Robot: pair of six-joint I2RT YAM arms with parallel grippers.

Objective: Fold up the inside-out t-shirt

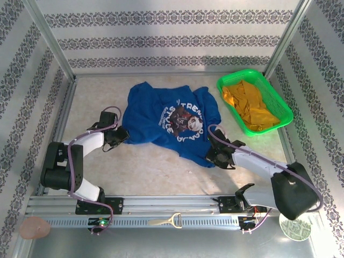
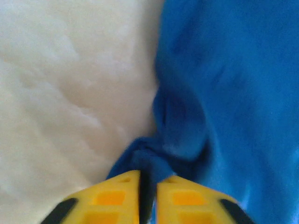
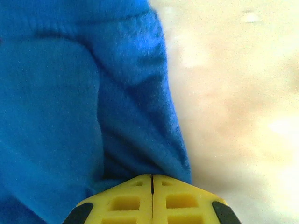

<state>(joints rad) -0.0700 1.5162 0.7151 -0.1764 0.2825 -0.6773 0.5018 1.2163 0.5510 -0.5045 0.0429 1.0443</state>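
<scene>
Surface: pale, takes up mid frame betw. the patterned walls.

T-shirt: centre of frame, a bit toward the top. It's spread out roughly flat but rumpled. Print faces up, and sleeve lobes sit at upper left & upper right. The lower-right corner is drawn out to a point.

Progress, as I read it: early. Cloth looks laid out, mostly one layer, with no clean fold anywhere. Edges are uneven, so it needs smoothing first, and all the folds are left. Can tell from the print that the true outside is facing up.

Green basket: upper right, w/ a mustard-yellow garment heaped inside. It sits just beside the shirt's right sleeve, so there's little room on that side for a swing of cloth.

Left end effector: at the shirt's lower-left edge. Wrist view shows yellow fingers w/ a slim slit betw. them and a wad of blue cloth running into it. Reads as opening to let go.

Right end effector: at the drawn-out lower-right corner. Fingers are flush together w/ no gap, and the hem vanishes under the tips. Prob. gripping the hem.

Small bits on the bottom rail, off the work area: pinkish lump, pale handled tool, round disc.
</scene>
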